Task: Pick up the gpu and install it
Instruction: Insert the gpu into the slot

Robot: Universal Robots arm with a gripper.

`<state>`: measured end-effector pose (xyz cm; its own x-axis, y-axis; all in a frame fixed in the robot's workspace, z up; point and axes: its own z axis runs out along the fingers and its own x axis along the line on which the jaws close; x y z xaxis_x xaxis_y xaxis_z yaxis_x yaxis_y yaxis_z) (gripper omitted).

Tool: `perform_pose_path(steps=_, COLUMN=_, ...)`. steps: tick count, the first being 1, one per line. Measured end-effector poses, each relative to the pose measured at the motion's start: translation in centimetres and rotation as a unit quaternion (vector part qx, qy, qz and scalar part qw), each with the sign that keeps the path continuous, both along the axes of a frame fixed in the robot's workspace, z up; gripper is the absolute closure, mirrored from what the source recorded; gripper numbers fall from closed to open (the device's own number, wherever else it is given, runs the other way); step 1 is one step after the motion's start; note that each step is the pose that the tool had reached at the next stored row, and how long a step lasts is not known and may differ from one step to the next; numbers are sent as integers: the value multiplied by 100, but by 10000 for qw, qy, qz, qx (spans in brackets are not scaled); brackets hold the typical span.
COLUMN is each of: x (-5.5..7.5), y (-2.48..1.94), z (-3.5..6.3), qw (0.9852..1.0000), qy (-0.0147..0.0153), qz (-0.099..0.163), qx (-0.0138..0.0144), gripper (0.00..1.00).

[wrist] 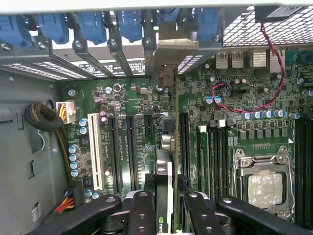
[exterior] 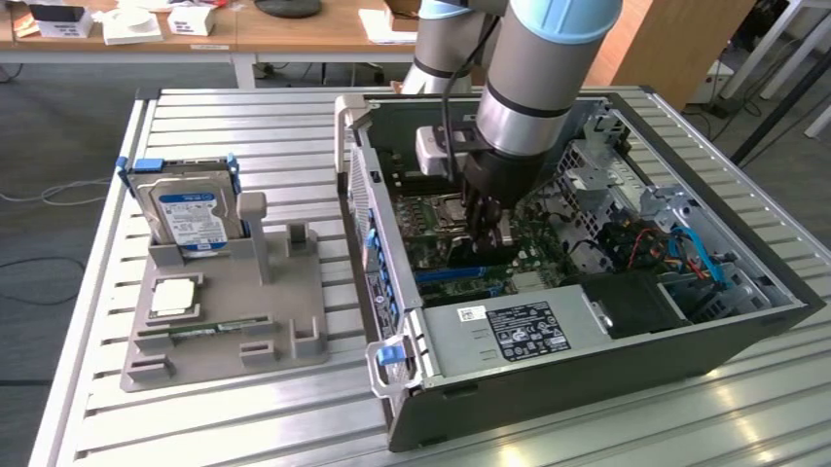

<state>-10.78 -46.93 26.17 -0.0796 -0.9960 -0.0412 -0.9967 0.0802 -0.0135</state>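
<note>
One card, pinched edge-on, hanging over the board

Gripper [exterior: 491,229] is down inside the case [exterior: 585,389], fingers [wrist: 143,213] pressed onto either face of the gpu [wrist: 165,169], so it's clamped on the card, not spread. Wrist view looks along the gpu's top edge: it stands upright over the motherboard [wrist: 234,88], bracket [wrist: 166,73] up near the rear slot covers [wrist: 120,56], long black slot [wrist: 185,147] just beside it. Can't tell if the edge connector is in a slot or just above one. To do this bit well, I reckon: keep the card dead upright, line the bracket with its rear opening first, then push straight down with even pressure along the length. Any tilt and it'll likely bind or land off the slot
</note>
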Motion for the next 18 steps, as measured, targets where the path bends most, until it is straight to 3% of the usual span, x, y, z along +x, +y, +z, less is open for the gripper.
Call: perform_pose_path(steps=18, x=-18, y=-26, z=-1, qw=10000, qy=0, qz=0, qx=-1, gripper=73)
